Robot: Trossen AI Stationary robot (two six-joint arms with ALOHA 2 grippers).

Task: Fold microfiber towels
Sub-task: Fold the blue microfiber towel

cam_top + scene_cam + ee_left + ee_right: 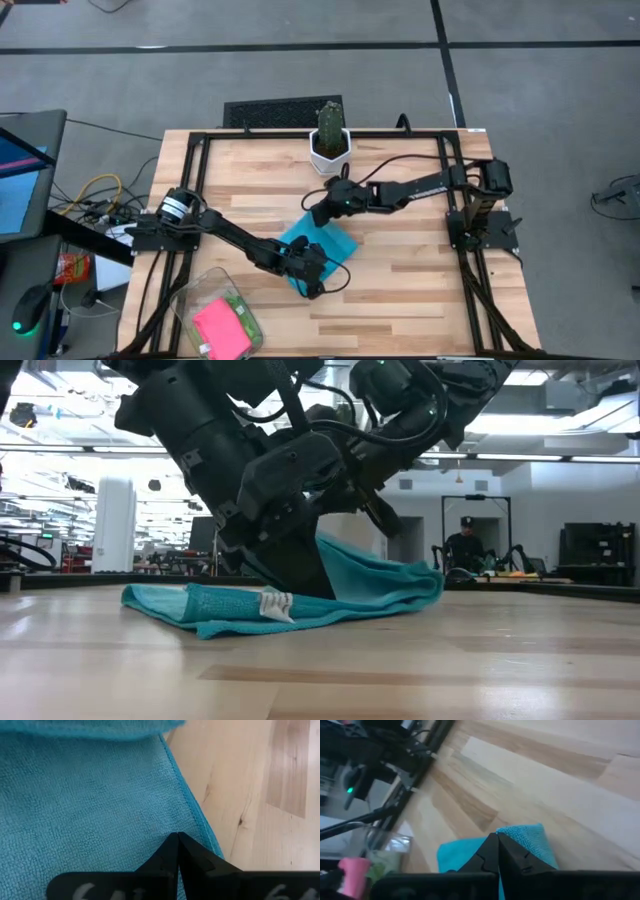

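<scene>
A blue towel (322, 243) lay near the middle of the table (420, 290), partly folded, with both grippers at it from opposite sides. The left gripper (312, 283) was down at the towel's near edge, fingers (172, 855) pressed together with their tips on the cloth just inside its stitched hem; whether any fabric was pinched between them could not be told. The right gripper (318, 212) sat at the far corner, its fingers (492, 851) likewise together and apparently nipping a raised corner of cloth, which in the low view lifted off the wood in a slope toward that arm. The towel (290, 600) ran long across that view, a white tag (276, 604) showing on the doubled front fold. Judged from this, the coming move turned on carrying the lifted far corner over toward the left gripper's edge, the right arm being the one placed to do it while the left pinned the near side. A clear bin (214, 318) holding a pink towel (221, 330) and a green towel (243, 316) stood at the table's near left corner, well apart. A potted cactus (330, 140) stood at the far edge. The top was pale butcher-block wood, and beyond it a person (462, 545) sat in a bright, open workshop.
</scene>
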